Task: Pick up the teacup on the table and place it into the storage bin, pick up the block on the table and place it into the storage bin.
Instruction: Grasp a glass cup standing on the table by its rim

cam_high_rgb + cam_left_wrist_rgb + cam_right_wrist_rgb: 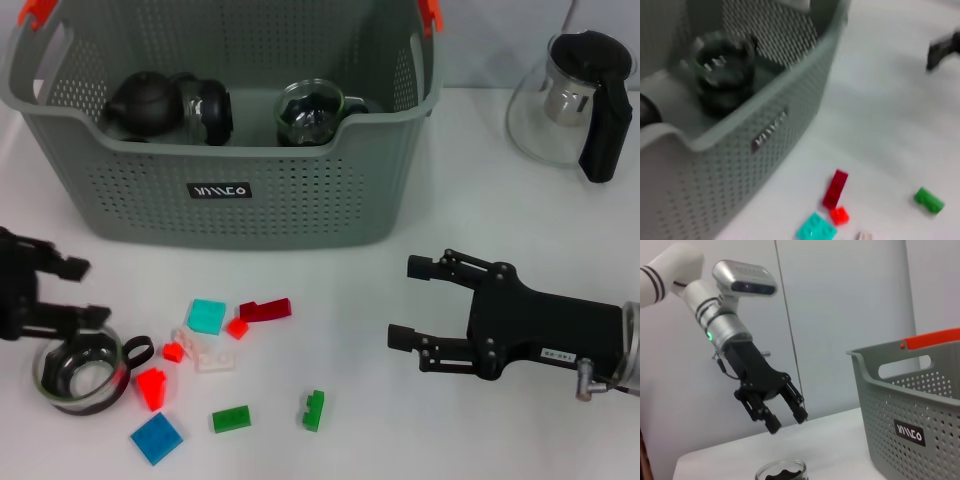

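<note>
A glass teacup [78, 375] with a black handle stands on the white table at the front left; in the right wrist view the teacup [781, 472] sits just below my left gripper [787, 422]. My left gripper [85, 290] hovers open over the cup's far side, holding nothing. Several small blocks lie right of the cup: a cyan block [208, 316], a dark red block [265, 309], a green block [231, 419] and a blue block [156, 437]. The grey perforated storage bin [300, 200] stands behind them. My right gripper [405, 302] rests open and empty at the right.
Inside the bin are a black teapot [140, 102] and glass cups [310, 110]. A glass teapot [575, 100] with a black handle stands at the back right. In the left wrist view the bin wall [765, 135] shows, with the red block [836, 187] beside it.
</note>
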Action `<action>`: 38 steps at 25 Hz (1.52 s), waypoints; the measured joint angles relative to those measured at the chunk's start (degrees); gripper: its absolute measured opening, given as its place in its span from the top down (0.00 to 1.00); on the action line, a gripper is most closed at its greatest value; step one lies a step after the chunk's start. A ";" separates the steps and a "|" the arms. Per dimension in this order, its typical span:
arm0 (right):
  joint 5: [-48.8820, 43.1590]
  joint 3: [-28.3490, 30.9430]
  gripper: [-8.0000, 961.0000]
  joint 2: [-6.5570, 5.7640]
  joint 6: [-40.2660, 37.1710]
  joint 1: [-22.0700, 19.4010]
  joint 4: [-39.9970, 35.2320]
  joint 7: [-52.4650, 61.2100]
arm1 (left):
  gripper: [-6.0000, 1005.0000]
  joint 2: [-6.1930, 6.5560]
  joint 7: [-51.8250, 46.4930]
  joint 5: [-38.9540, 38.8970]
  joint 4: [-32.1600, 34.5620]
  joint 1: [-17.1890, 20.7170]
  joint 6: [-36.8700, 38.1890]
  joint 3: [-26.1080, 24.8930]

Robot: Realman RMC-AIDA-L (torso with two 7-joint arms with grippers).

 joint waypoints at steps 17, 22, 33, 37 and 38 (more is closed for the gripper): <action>0.40 0.21 0.05 0.07 0.14 0.43 -0.12 0.05 | 0.37 -4.04 0.50 17.27 1.45 -2.92 -7.92 4.69; 0.36 0.26 0.05 0.07 0.55 0.51 -0.46 1.17 | 0.37 -4.04 0.41 20.00 -2.28 -3.10 -10.78 4.70; 0.10 0.26 0.05 -0.02 0.63 0.49 -0.48 1.30 | 0.38 -4.27 -2.53 24.07 -8.71 -3.82 -18.04 8.32; 0.08 0.26 0.05 -0.02 0.58 0.48 -0.51 1.31 | 0.38 -4.34 -3.90 24.20 -9.11 -3.56 -19.45 9.89; 0.07 0.27 0.05 -0.02 0.56 0.47 -0.54 1.31 | 0.38 -4.39 -3.99 24.21 -9.01 -3.50 -19.63 9.91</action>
